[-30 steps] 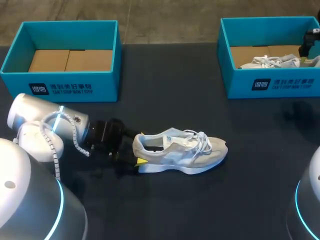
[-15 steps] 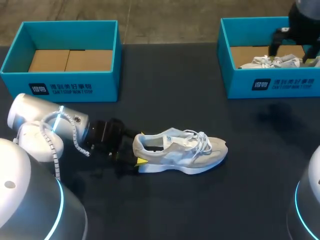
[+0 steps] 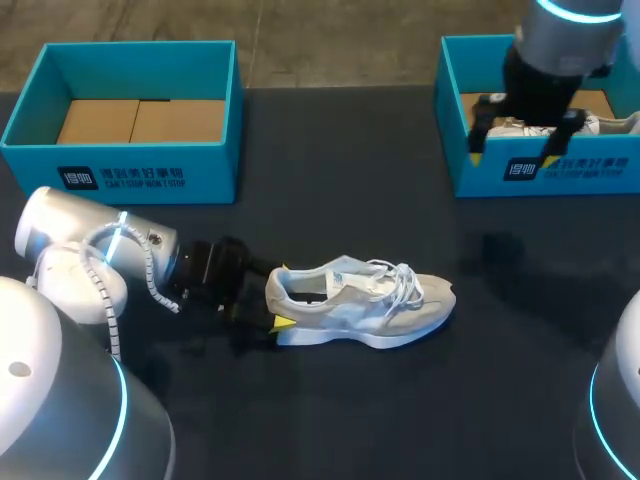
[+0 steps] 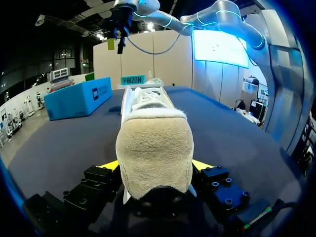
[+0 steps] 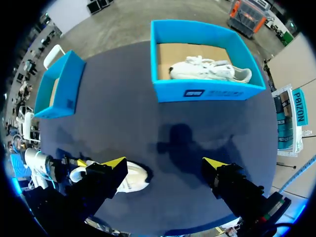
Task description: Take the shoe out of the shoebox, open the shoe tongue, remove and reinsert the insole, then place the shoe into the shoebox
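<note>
A white and beige shoe (image 3: 360, 300) lies on its sole in the middle of the dark table, toe to the right. My left gripper (image 3: 279, 296) is shut on its heel; in the left wrist view the suede heel (image 4: 155, 148) fills the gap between the yellow tips. My right gripper (image 3: 512, 158) hangs open and empty, high over the front wall of the right blue shoebox (image 3: 600, 172). From the right wrist view its fingers (image 5: 114, 164) stand wide apart, and the shoe (image 5: 132, 180) shows far below, partly hidden.
A second white shoe (image 5: 207, 70) lies in the right shoebox (image 5: 205, 91). The left blue shoebox (image 3: 130, 172) at the back left holds only brown cardboard. Bare tabletop lies between the boxes and in front of the shoe.
My right arm has swung in from the right edge to above the right box's front wall. The left arm and the shoe have not moved.
</note>
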